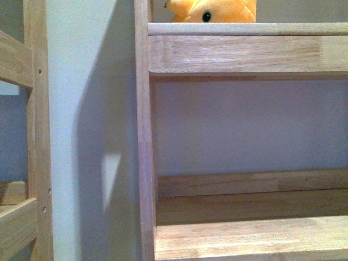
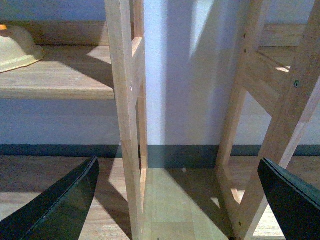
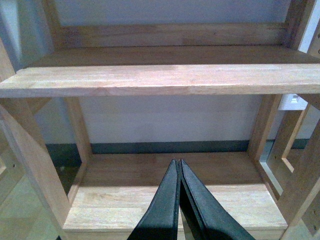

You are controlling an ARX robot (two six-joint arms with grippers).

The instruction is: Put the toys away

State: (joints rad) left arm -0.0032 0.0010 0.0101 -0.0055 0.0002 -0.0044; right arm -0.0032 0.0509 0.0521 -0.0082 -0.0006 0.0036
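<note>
An orange-yellow plush toy (image 1: 215, 11) with a black bead eye lies on the upper shelf board (image 1: 244, 51) of a wooden rack, at the top edge of the front view; only its lower part shows. Neither arm appears in that view. My left gripper (image 2: 179, 172) is open, its dark fingers (image 2: 65, 200) wide apart, facing the gap between two wooden racks low over the floor. My right gripper (image 3: 179, 162) is shut with nothing in it, pointing at the bottom shelf (image 3: 170, 200) of a rack.
Two light wooden racks stand against a pale wall, their side posts (image 2: 127, 115) close together. A cream bowl-like object (image 2: 17, 47) sits on a shelf in the left wrist view. A bare middle shelf (image 3: 160, 75) spans the right wrist view.
</note>
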